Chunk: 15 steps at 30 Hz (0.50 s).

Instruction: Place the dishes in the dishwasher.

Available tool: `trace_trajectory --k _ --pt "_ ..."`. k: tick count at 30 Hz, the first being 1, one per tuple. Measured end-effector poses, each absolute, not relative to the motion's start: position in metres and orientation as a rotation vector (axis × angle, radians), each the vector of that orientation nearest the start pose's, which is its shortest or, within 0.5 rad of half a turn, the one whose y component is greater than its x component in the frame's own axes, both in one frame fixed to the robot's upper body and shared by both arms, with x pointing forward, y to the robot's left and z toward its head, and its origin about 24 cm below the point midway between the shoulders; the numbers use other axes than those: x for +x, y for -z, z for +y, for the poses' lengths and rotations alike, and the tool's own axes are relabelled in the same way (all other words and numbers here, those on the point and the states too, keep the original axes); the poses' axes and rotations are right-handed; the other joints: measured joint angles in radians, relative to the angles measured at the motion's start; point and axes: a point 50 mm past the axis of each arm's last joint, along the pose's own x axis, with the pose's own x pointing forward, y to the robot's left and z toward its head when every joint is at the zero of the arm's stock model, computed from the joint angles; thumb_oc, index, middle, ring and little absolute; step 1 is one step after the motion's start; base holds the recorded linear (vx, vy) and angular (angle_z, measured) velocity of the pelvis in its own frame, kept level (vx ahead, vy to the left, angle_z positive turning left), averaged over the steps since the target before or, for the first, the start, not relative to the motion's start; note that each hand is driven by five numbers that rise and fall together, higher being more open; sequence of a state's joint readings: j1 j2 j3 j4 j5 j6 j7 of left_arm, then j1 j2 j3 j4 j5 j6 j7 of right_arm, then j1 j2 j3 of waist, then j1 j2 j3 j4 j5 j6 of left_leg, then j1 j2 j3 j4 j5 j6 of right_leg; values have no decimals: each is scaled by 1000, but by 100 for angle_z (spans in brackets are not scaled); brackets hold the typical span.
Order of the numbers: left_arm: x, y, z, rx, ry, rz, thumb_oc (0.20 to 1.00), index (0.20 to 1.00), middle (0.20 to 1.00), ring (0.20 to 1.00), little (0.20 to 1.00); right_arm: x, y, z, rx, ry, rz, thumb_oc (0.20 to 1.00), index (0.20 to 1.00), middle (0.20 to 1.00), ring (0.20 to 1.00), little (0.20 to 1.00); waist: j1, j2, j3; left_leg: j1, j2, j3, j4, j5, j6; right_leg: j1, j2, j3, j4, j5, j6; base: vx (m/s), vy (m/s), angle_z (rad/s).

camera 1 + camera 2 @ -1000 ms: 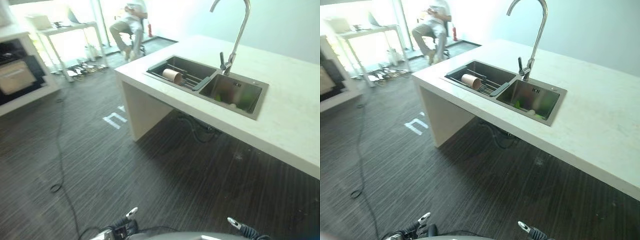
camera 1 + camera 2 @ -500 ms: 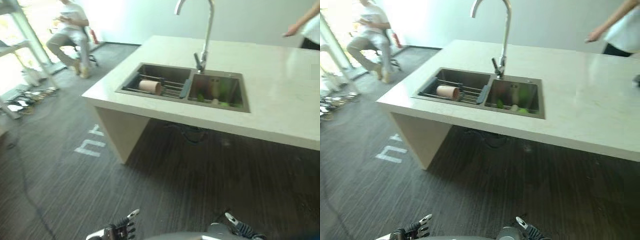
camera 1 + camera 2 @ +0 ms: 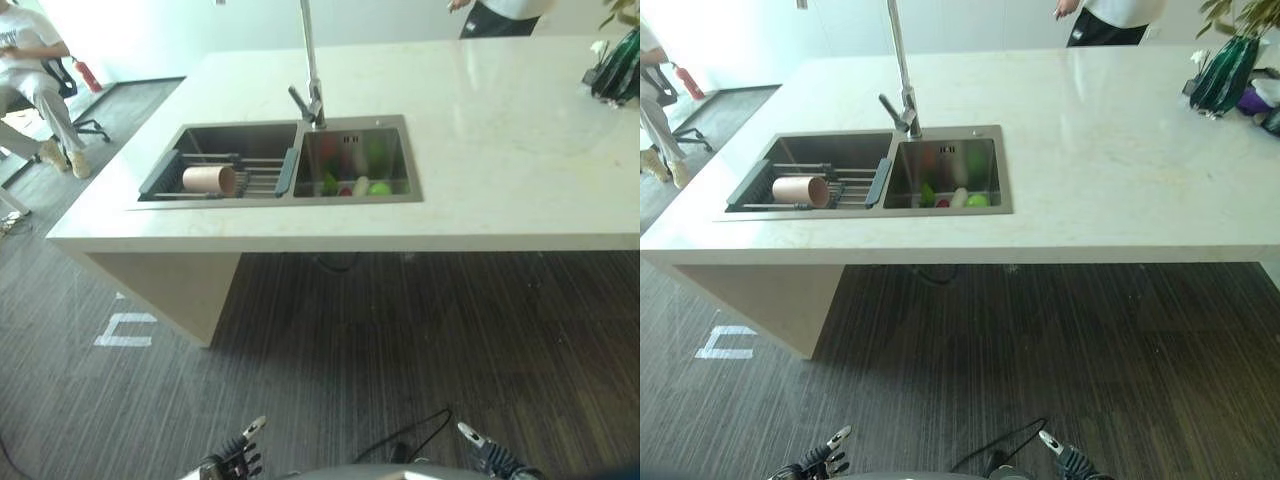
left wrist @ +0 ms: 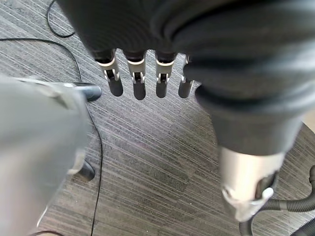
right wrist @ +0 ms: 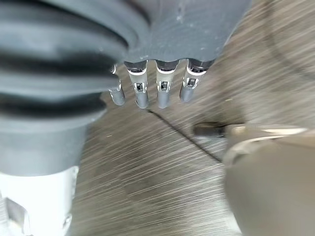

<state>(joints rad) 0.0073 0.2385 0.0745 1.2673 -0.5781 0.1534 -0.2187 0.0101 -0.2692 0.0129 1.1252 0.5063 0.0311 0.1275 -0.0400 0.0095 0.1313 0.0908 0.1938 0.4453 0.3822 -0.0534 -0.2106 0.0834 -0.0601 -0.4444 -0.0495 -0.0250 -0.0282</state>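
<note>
Standing back from the bench (image 3: pixel 1120 130), the robot has both hands low at its sides: the left hand (image 4: pixel 142 78) and the right hand (image 5: pixel 157 88) each hang with fingers straight and relaxed, holding nothing, above the striped floor (image 3: pixel 400 340). The dishes wait in the double sink (image 3: pixel 750 185): a tan cup (image 3: pixel 800 190) lies on its side on the rack in the left basin, and the right basin holds what look like green and pale pieces (image 3: pixel 965 198), too small to name surely. The tall faucet (image 3: pixel 902 90) rises between the basins, so a careless reach could knock an arm against it; the cup, lying on wire bars, could roll away from a loose grasp. A green vase (image 3: pixel 1220 75) stands near the bench's far right edge. Compared with a second ago, the whole view has swung: the bench now lies square ahead instead of angled, and a standing person (image 3: pixel 1110 15) shows behind it.
</note>
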Motion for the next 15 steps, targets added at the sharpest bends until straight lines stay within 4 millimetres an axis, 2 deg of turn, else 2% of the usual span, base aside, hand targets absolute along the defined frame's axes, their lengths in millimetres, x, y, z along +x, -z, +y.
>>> trace_trajectory --k 1,2,3,4,5,6,7,8,10,11,12,13,15 --pt "73 165 233 -584 -424 1195 1000 1000 1000 1000 1000 121 146 -249 275 297 1045 1000 1000 1000 1000 1000 4 -13 21 -125 52 -40 249 67 -36 -8 -23 1 50 -25 -10 277 41 -22" --pt "63 166 236 -591 -449 1227 1000 1000 1000 1000 1000 127 144 -251 255 285 1028 1000 1000 1000 1000 1000 7 -28 24 -210 72 -83 368 136 -41 13 -36 12 39 -20 6 297 92 -34" --pt "53 167 235 -588 -451 1260 1000 1000 1000 1000 1000 133 141 -253 234 271 1015 1000 1000 1000 1000 1000 16 -35 20 -215 69 -79 310 98 -23 26 -50 27 27 -19 15 294 147 -36" --pt "49 168 234 -592 -449 1277 1000 1000 1000 1000 1000 141 138 -255 209 255 1002 1000 1000 1000 1000 1000 20 -28 20 -210 65 -79 203 90 -10 36 -49 33 12 -16 22 253 184 -38" --pt "50 168 232 -599 -449 1276 1000 1000 1000 1000 1000 147 135 -256 197 255 989 1000 1000 1000 1000 1000 18 -11 20 -193 63 -80 60 87 2 43 -39 34 3 -15 24 295 253 -26" --pt "54 167 232 -625 -459 1253 1000 1000 1000 1000 1000 146 135 -256 188 255 990 1000 1000 1000 1000 1000 10 9 14 -138 57 -73 -175 98 18 51 -21 31 6 0 18 355 310 -13" --pt "64 166 233 -633 -453 1221 1000 1000 1000 1000 1000 141 137 -255 187 252 994 1000 1000 1000 1000 1000 -7 14 10 -49 64 -69 -372 113 24 57 -16 29 12 -11 26 439 396 5" --pt "71 165 231 -657 -457 1191 1000 1000 1000 1000 1000 137 138 -253 169 252 995 1000 1000 1000 1000 1000 -26 10 2 0 96 -48 -474 133 22 59 -24 29 15 -14 26 361 335 14" --pt "85 163 229 -661 -438 1152 1000 1000 1000 1000 1000 130 140 -254 157 269 1008 1000 1000 1000 1000 1000 -26 13 -4 -4 132 -50 -473 148 23 43 -37 52 17 -15 42 253 286 12" --pt "87 163 225 -666 -431 1147 1000 1000 1000 1000 1000 129 140 -256 153 279 1013 1000 1000 1000 1000 1000 -25 18 -7 -2 147 -55 -467 190 32 36 -42 59 17 -11 64 258 381 -15" --pt "86 165 218 -679 -425 1151 1000 1000 1000 1000 1000 126 141 -257 149 284 1012 1000 1000 1000 1000 1000 -25 35 -11 -4 163 -72 -412 325 55 31 -44 66 18 -7 94 277 442 -34" --pt "84 166 215 -682 -430 1155 1000 1000 1000 1000 1000 126 142 -252 157 281 1009 1000 1000 1000 1000 1000 -25 29 -15 7 156 -99 -396 260 22 28 -62 73 22 3 113 296 496 -40" --pt "85 164 224 -668 -456 1127 1000 1000 1000 1000 1000 129 147 -230 201 253 1002 1000 1000 1000 1000 1000 -16 -39 -15 -11 98 -127 -293 209 43 17 -147 81 66 18 124 262 496 -44"
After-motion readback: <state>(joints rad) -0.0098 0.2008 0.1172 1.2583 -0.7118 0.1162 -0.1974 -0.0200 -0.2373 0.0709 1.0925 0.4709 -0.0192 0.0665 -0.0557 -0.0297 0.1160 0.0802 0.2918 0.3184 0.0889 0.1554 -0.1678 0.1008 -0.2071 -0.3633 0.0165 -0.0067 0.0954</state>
